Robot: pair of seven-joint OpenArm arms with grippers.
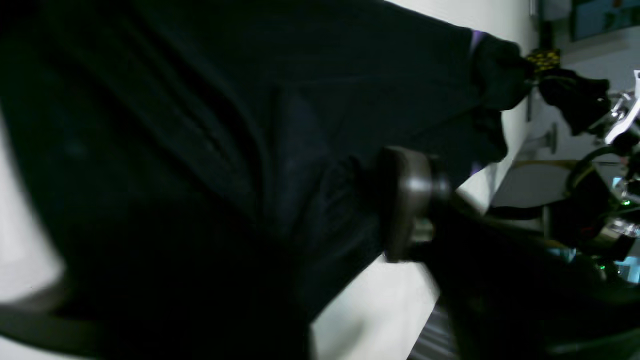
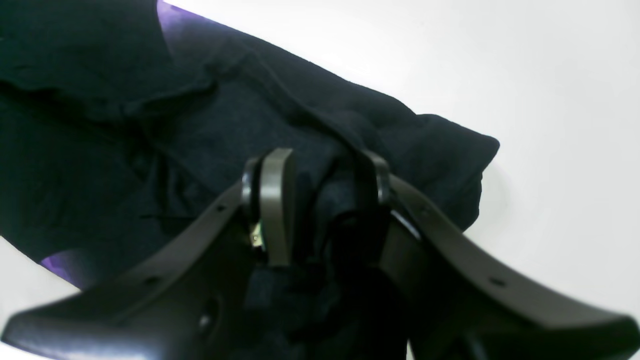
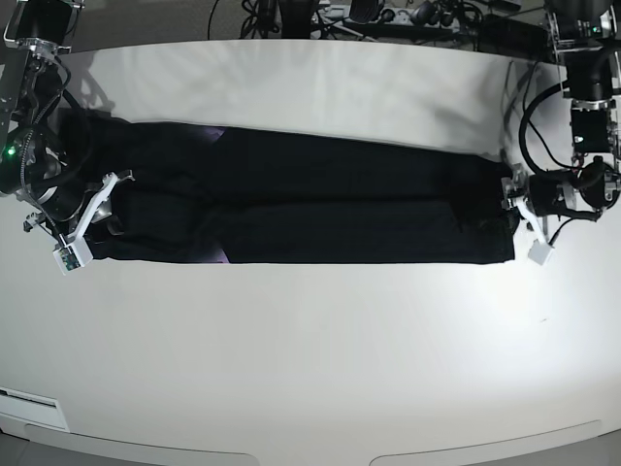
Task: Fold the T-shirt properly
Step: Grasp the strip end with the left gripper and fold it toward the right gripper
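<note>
On the white surface (image 3: pixel 310 359), the large black cloth T-shirt (image 3: pixel 310 209) lies folded into a long flat band running side to side, slivers of purple showing at its creases. The right claw (image 2: pixel 320 200) is partly open around a bunch of fabric at one end. At the opposite end the left claw (image 3: pixel 512 199) touches the cloth; whether it grips cannot be told.

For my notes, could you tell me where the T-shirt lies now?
In the base view the T-shirt stretches as a long band across the table, between the right gripper and left gripper.
</note>
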